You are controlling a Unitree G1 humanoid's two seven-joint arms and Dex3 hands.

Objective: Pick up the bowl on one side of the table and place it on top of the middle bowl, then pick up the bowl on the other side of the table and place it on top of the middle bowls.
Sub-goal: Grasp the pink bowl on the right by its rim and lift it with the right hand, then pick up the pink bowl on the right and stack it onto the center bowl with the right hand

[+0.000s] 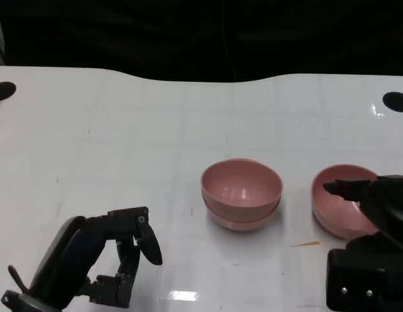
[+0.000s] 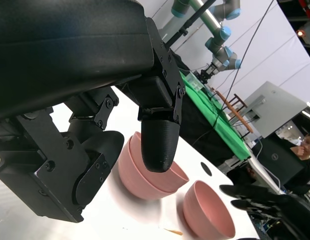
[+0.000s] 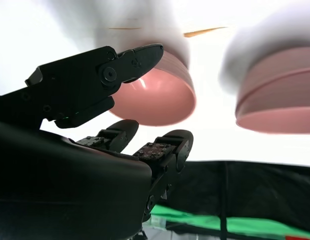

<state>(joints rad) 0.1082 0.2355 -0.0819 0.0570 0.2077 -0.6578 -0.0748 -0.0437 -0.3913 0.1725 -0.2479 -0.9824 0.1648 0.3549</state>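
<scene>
Two pink bowls (image 1: 242, 194) sit stacked at the table's middle, also seen in the left wrist view as the stack (image 2: 145, 175). A single pink bowl (image 1: 341, 201) stands to their right. My right hand (image 1: 374, 214) is at this bowl's near right side, with one finger reaching over its rim. In the right wrist view the bowl (image 3: 160, 100) lies just beyond the spread fingers (image 3: 140, 57), and I see no grip on it. My left hand (image 1: 117, 260) hangs at the lower left with its fingers closed, holding nothing and well away from the stack.
A small tan splinter (image 1: 305, 244) lies on the white table in front of the right bowl. Black round holes (image 1: 396, 101) mark the far corners. Beyond the table the left wrist view shows a green-covered bench (image 2: 215, 115) and a person (image 2: 307, 145).
</scene>
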